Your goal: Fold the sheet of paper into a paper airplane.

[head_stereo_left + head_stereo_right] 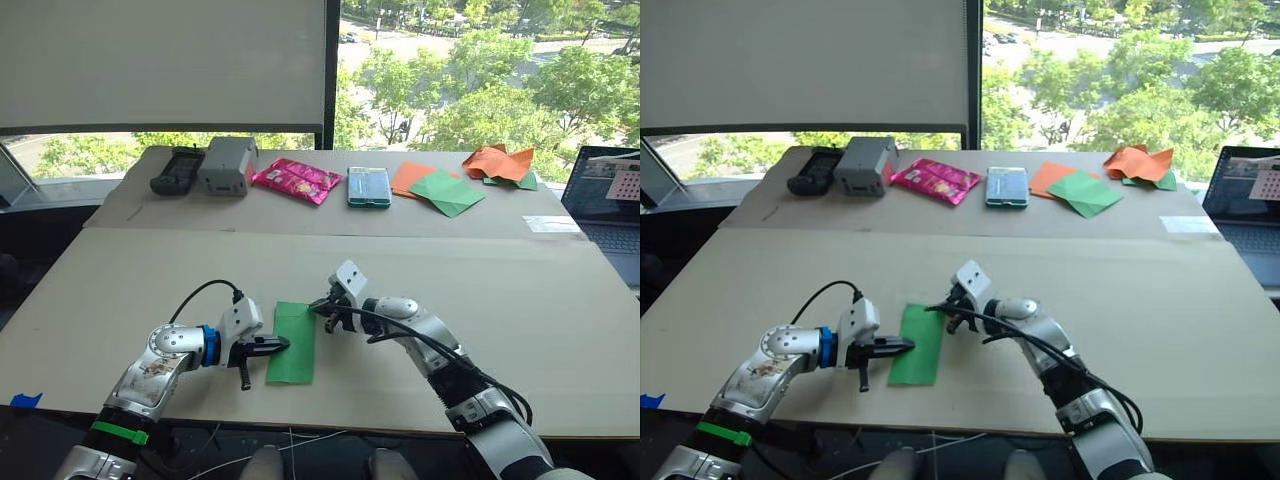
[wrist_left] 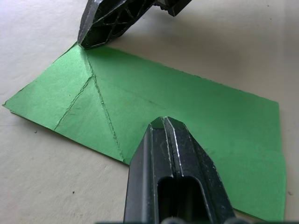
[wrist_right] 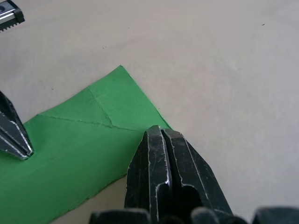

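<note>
The sheet of paper (image 1: 293, 350) is bright green and lies flat on the near table as a long narrow strip with diagonal creases near its far end (image 2: 88, 93). A paper airplane is out of view. My left gripper (image 1: 284, 343) is shut, and its tip rests near the middle of the strip's width about halfway along (image 2: 163, 122). My right gripper (image 1: 318, 308) is also shut, its tip touching the strip's far right corner (image 3: 160, 131). Neither holds the paper between its fingers.
On the far table stand a black device (image 1: 177, 170), a grey box (image 1: 227, 165), a pink packet (image 1: 296, 180), a teal case (image 1: 368, 187), flat orange and duller green papers (image 1: 440, 190) and an orange-and-green paper heap (image 1: 500, 163). A laptop (image 1: 608, 205) sits at the right edge.
</note>
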